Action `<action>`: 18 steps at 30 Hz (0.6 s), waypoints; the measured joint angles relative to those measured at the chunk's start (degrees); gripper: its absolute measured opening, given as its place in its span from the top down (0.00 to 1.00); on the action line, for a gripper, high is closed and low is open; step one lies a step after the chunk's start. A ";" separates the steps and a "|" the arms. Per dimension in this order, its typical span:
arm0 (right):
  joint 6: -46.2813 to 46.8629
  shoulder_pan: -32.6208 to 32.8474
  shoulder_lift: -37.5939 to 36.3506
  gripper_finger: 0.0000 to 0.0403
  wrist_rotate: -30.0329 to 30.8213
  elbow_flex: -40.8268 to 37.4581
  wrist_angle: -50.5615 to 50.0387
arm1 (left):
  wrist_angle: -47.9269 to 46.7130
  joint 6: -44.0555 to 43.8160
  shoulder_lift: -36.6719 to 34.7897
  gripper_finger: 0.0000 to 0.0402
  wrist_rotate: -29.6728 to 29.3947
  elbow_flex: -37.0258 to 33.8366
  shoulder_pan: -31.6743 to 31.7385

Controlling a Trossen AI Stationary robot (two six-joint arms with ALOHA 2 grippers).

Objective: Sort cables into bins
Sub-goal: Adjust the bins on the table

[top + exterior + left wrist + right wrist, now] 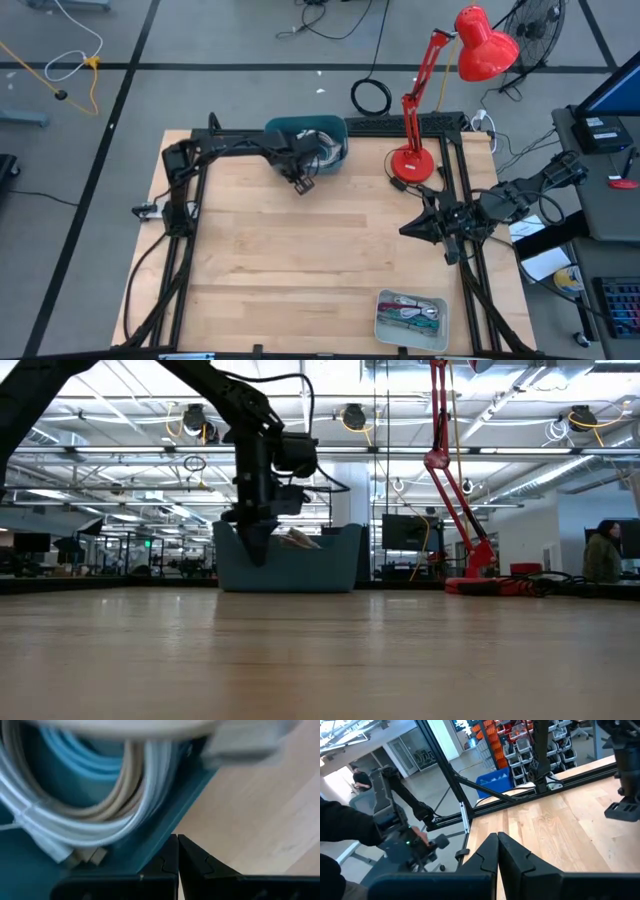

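Open workshop behind, bare wooden counter point(300, 260) in front. Left end effector point(303, 183) hangs just outside the near wall of the teal bin point(290, 130) at the counter's far edge, fingers pressed together with nothing between them. Light blue, beige and white cable coils point(100, 815) lie inside that bin, piled up against the same wall. Grey tray point(385, 325) at the near edge holds the short maroon, teal and grey pieces point(412, 312). We see no loose cable on the counter, so the sort looks about finished.

Right end effector point(425, 228) is parked at the right side near the red lamp point(412, 160), also closed and empty.

Risks we see:
- Left tip sits close to the bin wall. A sideways retract could clip the rim and shove or tip the bin.
- Coils ride high against the wall, so a bump could spill a loop over the edge.
- Right arm swinging inward could catch the lamp base or its cord.
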 joint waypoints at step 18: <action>-0.16 0.01 0.01 1.00 0.01 0.00 -0.01 | -0.42 2.58 -0.31 1.00 5.73 -0.07 -0.40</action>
